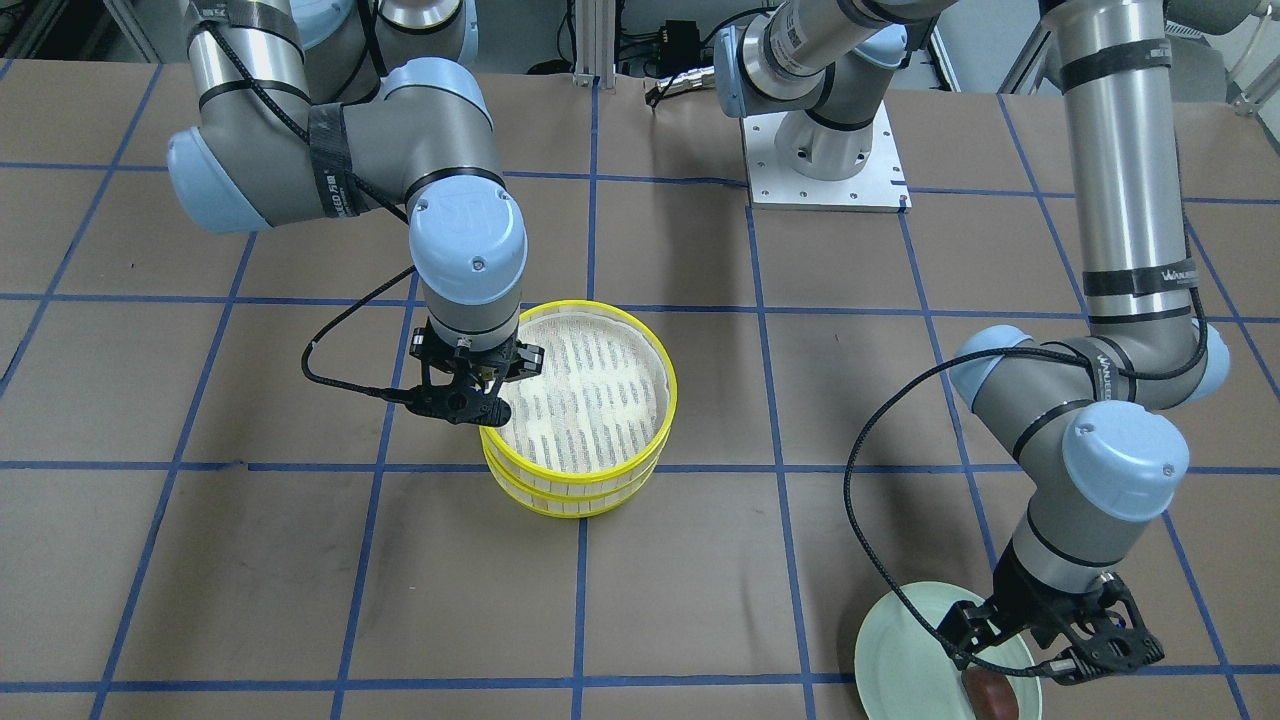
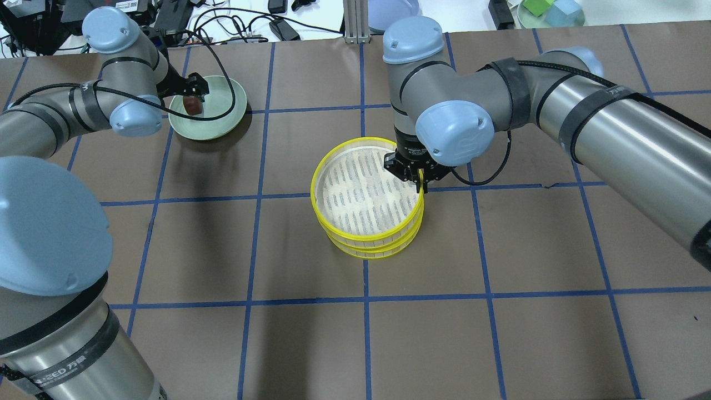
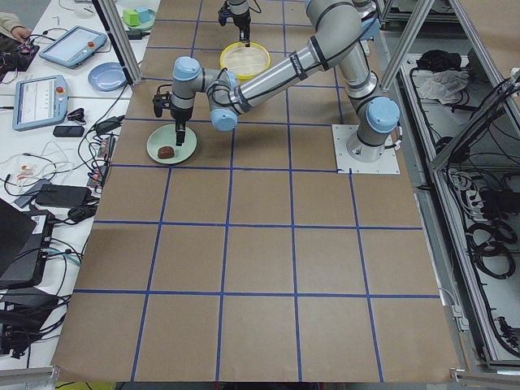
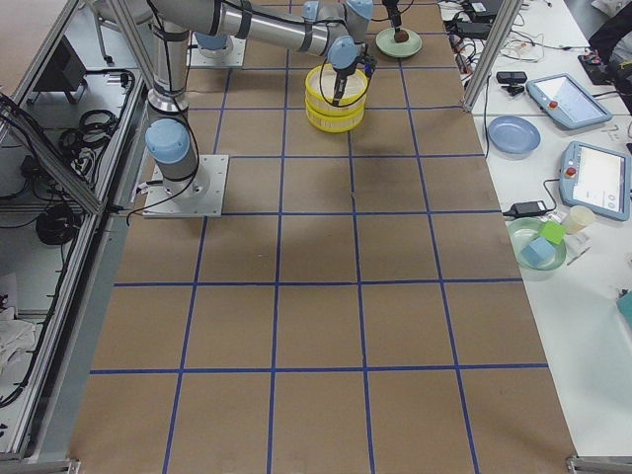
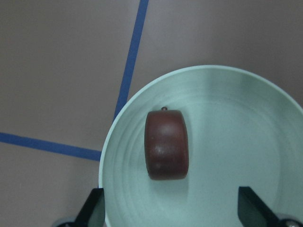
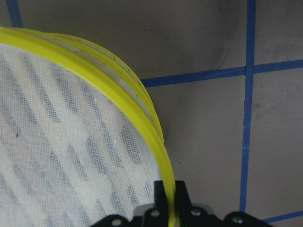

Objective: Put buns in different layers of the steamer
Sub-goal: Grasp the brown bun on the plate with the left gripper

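The brown paper worktop (image 2: 500, 344) with its grid of blue tape lines fills almost all of the overhead view. In the middle of that frame stand the two steamer layers, one stacked on the other. The upper layer (image 2: 361, 200) shows its white mesh floor and its yellow rim. Of the lower layer (image 1: 570, 503) only the yellow rim and the slatted wall show beneath it. The upper one seems to sit a little shifted on the lower one, but from these angles I cannot be sure. What is inside the lower layer is hidden.

A pale green plate (image 2: 219, 125) lies on the worktop in the upper left of the overhead frame, well apart from the stack.

The right gripper (image 6: 168, 196) is at the right edge of the stack. Its two fingers are pressed on the yellow rim of the upper layer, one inside and one outside, pinching it.

The left gripper (image 5: 173, 210) hangs over the plate with its fingers spread wide and holds nothing.

The reddish-brown bun (image 5: 166, 144) lies on the plate, left of the plate's centre in the left wrist view, apart from both fingers.
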You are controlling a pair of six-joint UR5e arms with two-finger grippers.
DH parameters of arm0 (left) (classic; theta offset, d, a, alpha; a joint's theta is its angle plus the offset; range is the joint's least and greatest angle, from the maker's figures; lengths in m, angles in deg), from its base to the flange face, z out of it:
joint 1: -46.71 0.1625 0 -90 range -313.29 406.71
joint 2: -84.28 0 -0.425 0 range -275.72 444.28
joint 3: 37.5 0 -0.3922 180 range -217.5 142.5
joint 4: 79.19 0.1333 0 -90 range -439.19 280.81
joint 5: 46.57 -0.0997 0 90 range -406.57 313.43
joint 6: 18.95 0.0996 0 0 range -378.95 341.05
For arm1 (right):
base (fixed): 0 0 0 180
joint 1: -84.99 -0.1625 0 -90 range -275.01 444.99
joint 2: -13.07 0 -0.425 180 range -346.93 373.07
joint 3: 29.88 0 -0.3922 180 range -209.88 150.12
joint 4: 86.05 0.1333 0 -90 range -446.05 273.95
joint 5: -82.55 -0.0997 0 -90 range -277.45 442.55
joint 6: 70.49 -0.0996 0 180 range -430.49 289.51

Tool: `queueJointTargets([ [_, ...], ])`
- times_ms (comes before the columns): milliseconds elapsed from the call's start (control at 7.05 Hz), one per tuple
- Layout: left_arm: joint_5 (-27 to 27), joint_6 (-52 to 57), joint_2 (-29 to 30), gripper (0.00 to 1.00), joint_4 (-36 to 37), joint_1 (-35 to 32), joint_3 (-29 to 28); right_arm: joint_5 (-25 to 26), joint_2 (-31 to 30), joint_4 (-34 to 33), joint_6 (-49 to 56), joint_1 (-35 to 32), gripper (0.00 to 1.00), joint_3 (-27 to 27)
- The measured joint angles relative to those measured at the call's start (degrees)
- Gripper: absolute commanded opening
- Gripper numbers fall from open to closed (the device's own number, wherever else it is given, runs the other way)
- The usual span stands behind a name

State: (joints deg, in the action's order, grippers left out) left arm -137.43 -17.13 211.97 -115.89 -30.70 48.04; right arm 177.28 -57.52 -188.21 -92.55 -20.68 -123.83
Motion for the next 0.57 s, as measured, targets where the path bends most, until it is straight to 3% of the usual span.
queueJointTargets([
  [426, 3.2, 0.0, 4.6, 0.87, 1.3, 0.6, -2.9, 1.6, -0.5, -0.6, 3.6, -0.1, 0.00, -0.5],
  [568, 3.9, 0.0, 5.5, 0.50, 1.3, 0.7, -3.1, 1.4, -0.5, -0.9, 4.1, 0.0, 0.00, -0.5],
])
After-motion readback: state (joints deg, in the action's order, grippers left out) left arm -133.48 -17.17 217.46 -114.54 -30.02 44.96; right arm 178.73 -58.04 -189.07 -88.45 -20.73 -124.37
